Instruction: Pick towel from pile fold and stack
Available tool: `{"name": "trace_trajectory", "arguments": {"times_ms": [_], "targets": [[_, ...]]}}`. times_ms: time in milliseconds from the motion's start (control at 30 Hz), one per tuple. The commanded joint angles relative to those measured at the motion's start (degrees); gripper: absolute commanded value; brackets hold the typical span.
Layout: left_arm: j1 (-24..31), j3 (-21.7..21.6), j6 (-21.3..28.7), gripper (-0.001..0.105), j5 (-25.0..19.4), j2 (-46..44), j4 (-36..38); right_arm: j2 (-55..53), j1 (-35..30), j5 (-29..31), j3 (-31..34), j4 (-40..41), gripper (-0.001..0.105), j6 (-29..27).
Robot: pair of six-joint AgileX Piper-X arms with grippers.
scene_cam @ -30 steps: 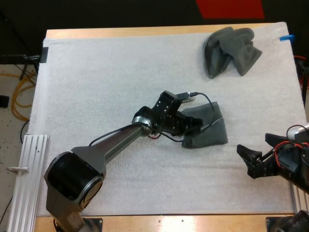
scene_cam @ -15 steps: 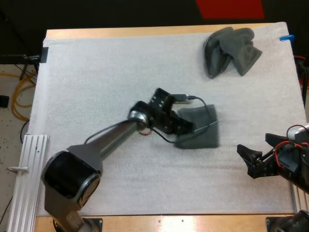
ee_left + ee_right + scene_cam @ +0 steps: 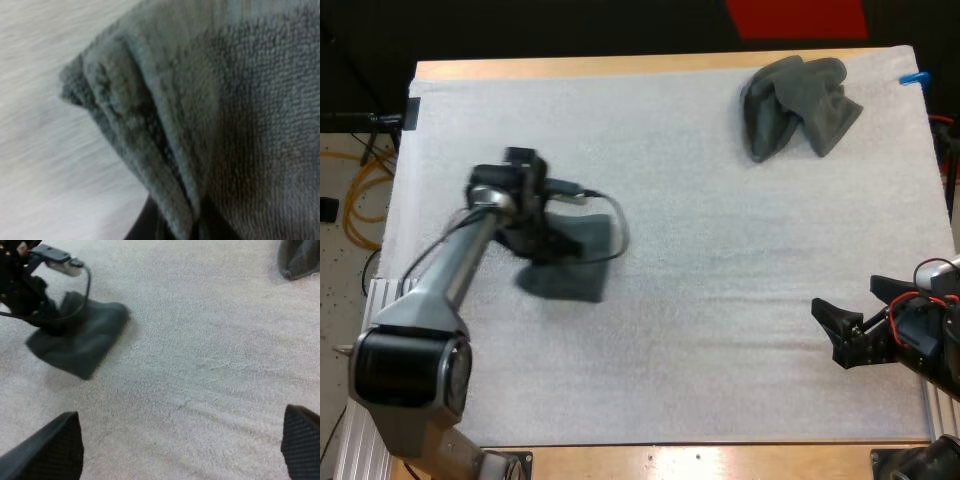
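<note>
Holding: we are gripping the folded towel [image 3: 575, 280] in our left gripper [image 3: 538, 248], its fingers clamped on the folded edge, over the left part of the white mat [image 3: 700, 250].
Waiting: our right gripper [image 3: 850, 335] is hovering near the mat's right edge, its fingers standing apart on nothing.
Pile: the crumpled towel [image 3: 795, 105] is lying at the far right corner, well apart.
Doing it well: we are judging that the folds need lowering flat with edges squared before the fingers are letting go, so the layers are not springing open.
</note>
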Motion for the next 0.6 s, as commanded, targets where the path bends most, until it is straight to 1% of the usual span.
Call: {"name": "trace_trajectory", "arguments": {"times_ms": [0, 100, 133, 200, 300, 467, 567], "targets": [[2.3, -0.4, 3.2, 0.0, -5.8, -0.8, 2.2, -0.4, 0.2, 0.4, -0.1, 0.0, 0.078, -0.3], [6.0, -0.4, 5.2, 0.0, -10.4, -0.8, 2.4, -0.4, 0.2, 0.4, -0.1, 0.0, 0.078, -0.3], [6.7, -0.4, 5.4, 0.0, -10.8, -0.8, 2.4, -0.4, 0.2, 0.4, -0.1, 0.0, 0.078, -0.3], [9.5, -0.4, 6.6, 0.0, -11.0, -0.8, 2.0, -0.4, 0.2, 0.2, -0.1, 0.0, 0.078, -0.3], [12.4, -0.4, 6.6, 0.0, -11.0, -0.8, 2.0, -0.4, 0.2, 0.1, -0.1, 0.0, 0.078, -0.3], [15.4, -0.4, 6.6, 0.0, -10.8, -0.8, 2.1, -0.4, 0.2, 0.1, -0.1, -0.4, 0.078, -0.3], [16.0, -0.4, 6.6, 0.001, -10.8, -0.8, 2.5, -0.4, 0.2, 0.1, -0.1, -1.2, 0.078, -0.3]]}}
